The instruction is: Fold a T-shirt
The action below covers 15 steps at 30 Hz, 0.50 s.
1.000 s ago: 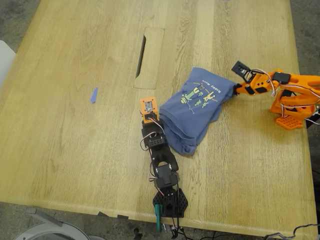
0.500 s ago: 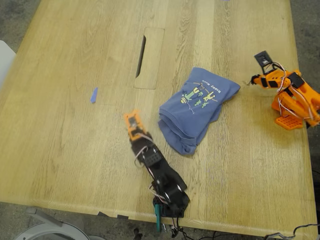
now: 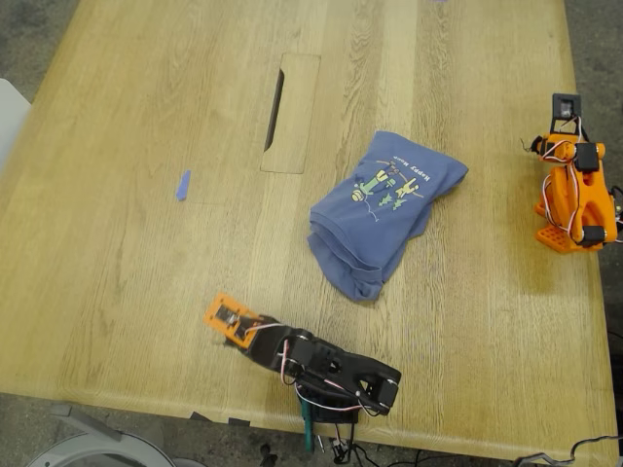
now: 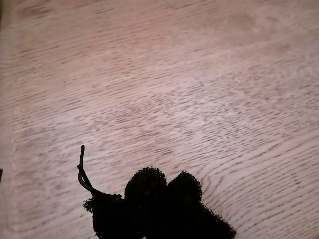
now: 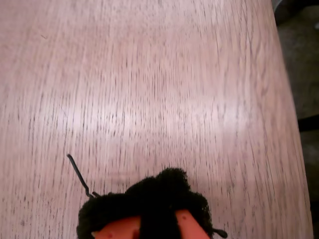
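Observation:
The periwinkle-blue T-shirt (image 3: 384,209) lies folded in a loose bundle on the wooden table, right of centre in the exterior view, its green-and-yellow print facing up. Neither gripper touches it. My first gripper (image 3: 216,316) is on the black arm, low near the table's front edge and pointing to the exterior view's left. Its dark pads (image 4: 149,186) are pressed together over bare wood. My second gripper (image 3: 565,105) is on the orange arm at the exterior view's right, drawn back over its base. Its pads (image 5: 167,181) are together over bare wood near the table edge.
A small blue scrap (image 3: 182,185) lies on the exterior view's left part of the table. A rectangular cable hatch with a dark slot (image 3: 290,112) sits behind the shirt. The table's edge (image 5: 286,99) runs close beside my second gripper.
The first arm swung away from the shirt's side, down towards the front edge. The second arm pulled back from the shirt's corner and folded over its base. The shirt lies let go.

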Tool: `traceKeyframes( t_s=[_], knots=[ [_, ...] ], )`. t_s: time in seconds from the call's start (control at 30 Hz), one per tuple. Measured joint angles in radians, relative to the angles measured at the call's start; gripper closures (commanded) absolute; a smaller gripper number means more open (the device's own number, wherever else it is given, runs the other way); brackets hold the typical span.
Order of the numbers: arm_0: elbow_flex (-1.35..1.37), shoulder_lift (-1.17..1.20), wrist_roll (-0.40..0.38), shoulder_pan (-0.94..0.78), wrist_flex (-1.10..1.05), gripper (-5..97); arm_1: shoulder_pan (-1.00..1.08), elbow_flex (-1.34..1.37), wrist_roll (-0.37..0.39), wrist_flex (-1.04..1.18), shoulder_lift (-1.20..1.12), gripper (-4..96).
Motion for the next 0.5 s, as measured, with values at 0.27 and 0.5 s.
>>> traceKeyframes(
  t_s=[0.27,0.5],
  knots=[
    [0.0,0.0,-0.057,-0.14,0.101,92,0.167,0.081,0.025,-0.098,0.002,91.3],
    [0.0,0.0,-0.186,-0.146,0.25,92,0.357,0.081,0.012,0.061,0.002,91.3]
  ],
)
